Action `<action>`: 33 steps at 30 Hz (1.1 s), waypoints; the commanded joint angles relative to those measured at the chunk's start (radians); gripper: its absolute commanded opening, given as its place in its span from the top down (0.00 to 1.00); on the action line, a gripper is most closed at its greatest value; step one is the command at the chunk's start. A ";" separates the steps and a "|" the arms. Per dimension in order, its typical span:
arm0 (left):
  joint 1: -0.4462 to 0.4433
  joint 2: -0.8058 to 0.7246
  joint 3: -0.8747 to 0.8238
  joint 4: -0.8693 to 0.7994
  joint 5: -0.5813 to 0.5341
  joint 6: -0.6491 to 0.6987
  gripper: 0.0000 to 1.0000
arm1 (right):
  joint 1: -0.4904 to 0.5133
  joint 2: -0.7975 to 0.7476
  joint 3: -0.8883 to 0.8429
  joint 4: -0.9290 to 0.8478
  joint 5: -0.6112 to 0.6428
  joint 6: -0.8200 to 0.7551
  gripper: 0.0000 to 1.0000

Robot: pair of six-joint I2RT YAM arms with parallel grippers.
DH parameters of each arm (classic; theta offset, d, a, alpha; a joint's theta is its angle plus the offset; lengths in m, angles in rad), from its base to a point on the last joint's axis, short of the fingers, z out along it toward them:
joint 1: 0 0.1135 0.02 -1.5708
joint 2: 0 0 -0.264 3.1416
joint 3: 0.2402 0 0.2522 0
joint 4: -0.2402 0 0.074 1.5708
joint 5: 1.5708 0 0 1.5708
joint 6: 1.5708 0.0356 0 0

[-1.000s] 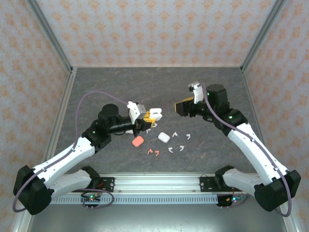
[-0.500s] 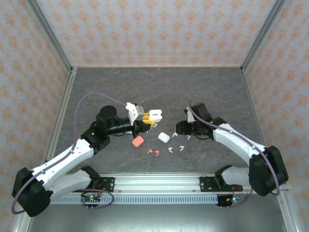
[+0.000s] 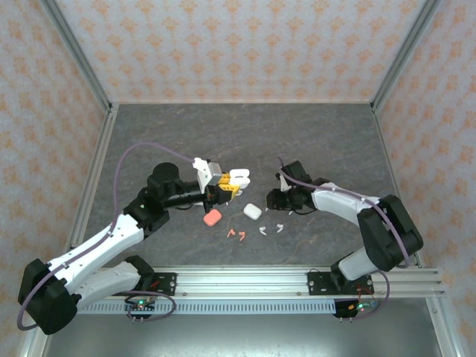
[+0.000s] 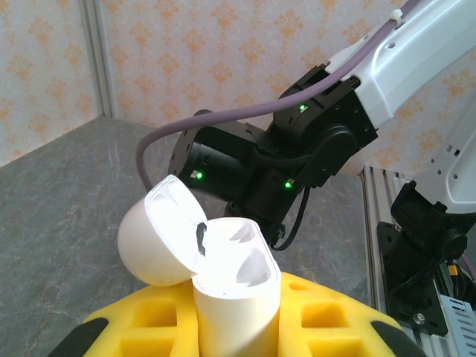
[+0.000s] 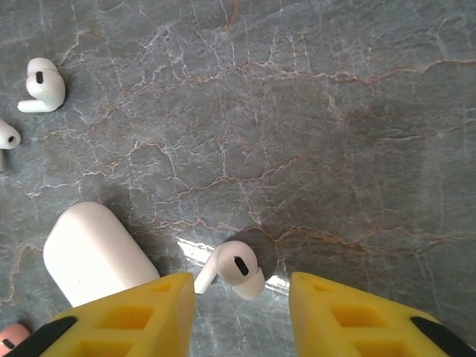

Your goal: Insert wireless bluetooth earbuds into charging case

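Change: right gripper (image 5: 242, 286) has dropped from mid-air to table (image 5: 312, 111), jaws narrowing. It now straddles one white earbud (image 5: 234, 269), not yet clamped. Just beyond, left gripper (image 3: 225, 187) unchanged: clamped on open white case (image 4: 234, 294), lid back, both sockets empty. Likely meaning: first pickup under way, nothing inserted yet.

Count, near to far:
- Two pink earbuds (image 3: 230, 233).
- Five white earbuds: one between jaws, four loose (image 5: 41, 83). More under arm, cannot tell.
- Three cases: pink case (image 3: 212, 217), closed white case (image 3: 252, 211), open one held.
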 commanded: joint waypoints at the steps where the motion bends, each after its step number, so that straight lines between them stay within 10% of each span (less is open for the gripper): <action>1: -0.008 -0.012 0.007 0.032 0.016 0.000 1.00 | 0.011 0.037 0.039 0.046 0.010 -0.003 0.63; 33: -0.009 -0.005 0.021 0.005 0.010 0.009 1.00 | 0.023 -0.020 0.060 0.006 -0.005 -0.044 0.81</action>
